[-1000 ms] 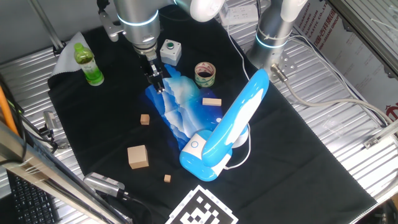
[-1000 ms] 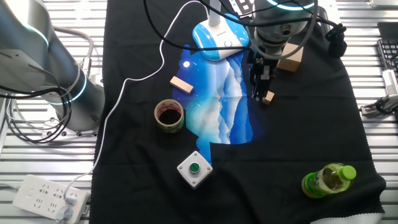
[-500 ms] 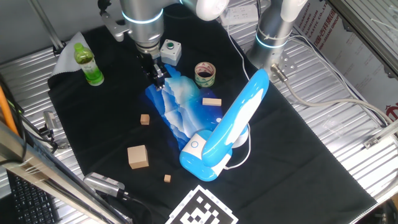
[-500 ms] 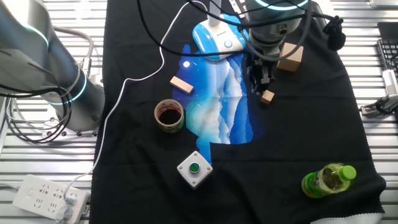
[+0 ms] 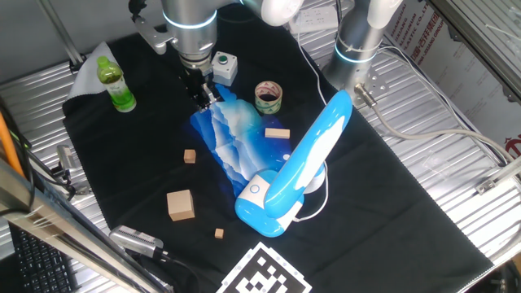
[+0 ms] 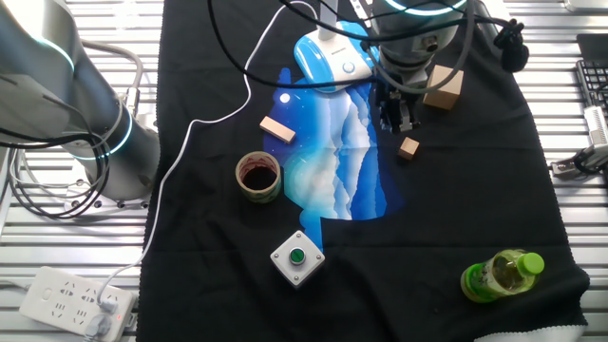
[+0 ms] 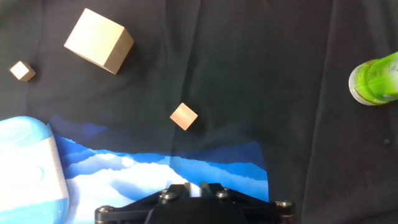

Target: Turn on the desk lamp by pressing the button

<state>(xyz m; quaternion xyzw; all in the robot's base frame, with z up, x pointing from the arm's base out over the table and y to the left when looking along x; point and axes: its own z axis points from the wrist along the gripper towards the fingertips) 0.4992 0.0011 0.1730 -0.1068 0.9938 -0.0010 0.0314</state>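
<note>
Hand (image 5: 205, 99) hovers over far edge of blue-white sheet (image 5: 236, 138) (finger state cannot be told). Desk lamp (image 5: 297, 167) sits on surface near sheet's opposite end, well apart; button (image 5: 254, 190) on blue base, untouched.

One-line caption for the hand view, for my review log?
Hand view over black cloth: three wooden blocks, a green bottle at right, desk lamp base at left on the blue-white sheet.
</note>
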